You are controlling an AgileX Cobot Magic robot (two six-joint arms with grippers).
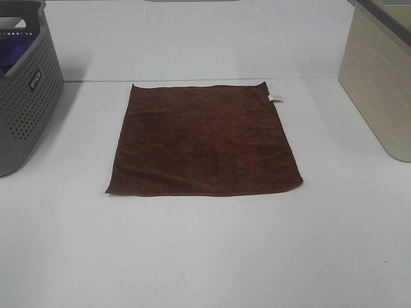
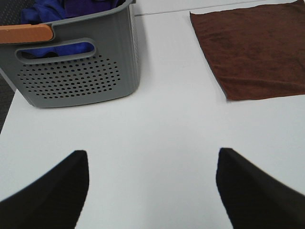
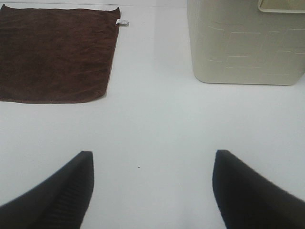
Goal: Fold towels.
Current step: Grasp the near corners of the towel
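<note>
A dark reddish-brown square towel (image 1: pixel 204 138) lies flat and unfolded in the middle of the white table, with a small white tag (image 1: pixel 275 98) on its far right edge. It also shows in the left wrist view (image 2: pixel 257 47) and in the right wrist view (image 3: pixel 55 52). My left gripper (image 2: pixel 152 191) is open and empty over bare table, well short of the towel's near left corner. My right gripper (image 3: pixel 152 191) is open and empty over bare table, short of the towel's near right corner. Neither gripper shows in the exterior high view.
A grey perforated basket (image 1: pixel 26 96) with an orange handle (image 2: pixel 26 33) stands at the left and holds purple cloth (image 2: pixel 71 9). A beige bin (image 1: pixel 379 83) stands at the right, also in the right wrist view (image 3: pixel 245 43).
</note>
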